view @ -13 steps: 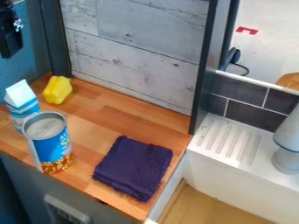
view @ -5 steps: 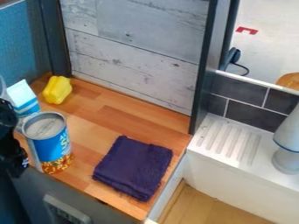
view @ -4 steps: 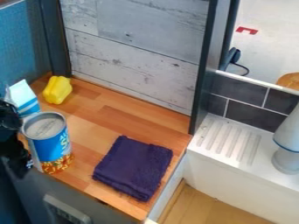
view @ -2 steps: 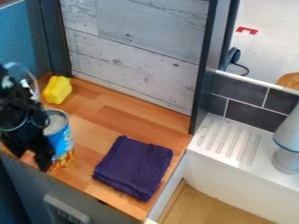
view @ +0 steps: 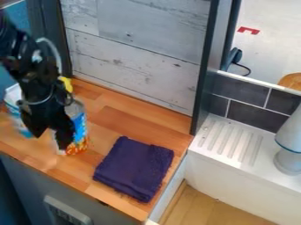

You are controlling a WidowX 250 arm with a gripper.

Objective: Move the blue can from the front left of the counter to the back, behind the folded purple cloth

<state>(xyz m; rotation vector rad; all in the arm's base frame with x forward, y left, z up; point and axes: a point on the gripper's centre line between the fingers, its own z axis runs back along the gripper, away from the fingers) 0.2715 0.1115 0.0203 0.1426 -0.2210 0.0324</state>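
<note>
The claw (view: 51, 140) and can (view: 80, 130) have moved right, still at the frame's left side. The claw is open and seems to be pushing the can; next needs a slow push.

I'm seeing a black gripper (view: 52, 138) against a can (view: 80, 125) in bright blue, with orange-red and yellow low down. The carton (view: 14, 97) runs white and blue! Deep purple on my folded cloth (view: 134, 169), warm orange-brown strips patterning the wooden countertop (view: 132, 125), pale grey wood grain across the backboard (view: 135, 61), and dark grey wall tiles (view: 254, 117) crossed by whitish lines.
</note>
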